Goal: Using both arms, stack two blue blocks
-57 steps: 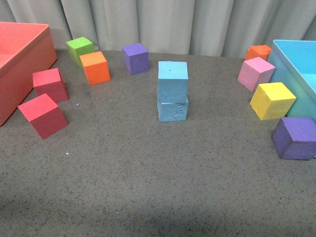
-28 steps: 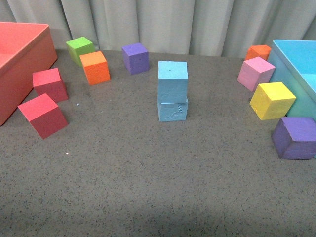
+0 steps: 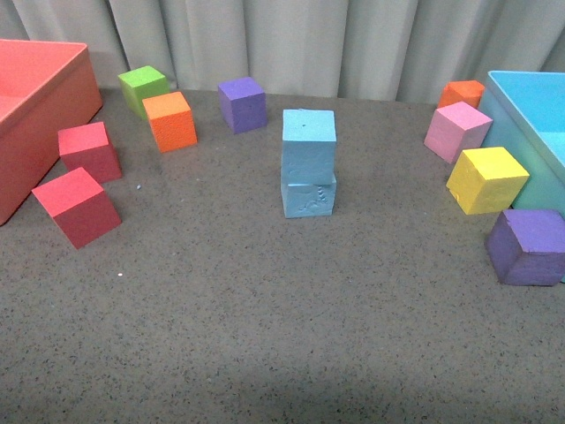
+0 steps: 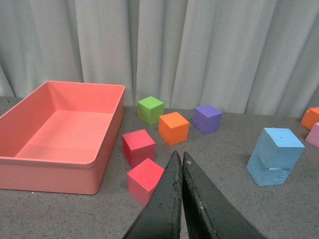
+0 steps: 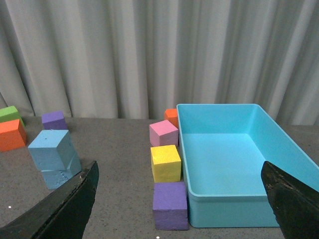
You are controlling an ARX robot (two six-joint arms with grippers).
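Two sky-blue blocks stand stacked at the table's middle: the upper block (image 3: 309,145) sits slightly turned on the lower block (image 3: 308,198), which has embossed marks on its front face. The stack also shows in the left wrist view (image 4: 275,156) and in the right wrist view (image 5: 52,157). No arm shows in the front view. My left gripper (image 4: 179,157) is shut and empty, well back from the stack. My right gripper (image 5: 179,172) is open wide and empty, also far from the stack.
A red bin (image 3: 35,106) stands at the left with two red cubes (image 3: 78,205) beside it. Green (image 3: 142,87), orange (image 3: 170,121) and purple (image 3: 242,103) cubes lie at the back. A light-blue bin (image 3: 530,124) stands at the right, with pink (image 3: 456,132), yellow (image 3: 486,180), purple (image 3: 528,247) and orange (image 3: 463,93) cubes beside it.
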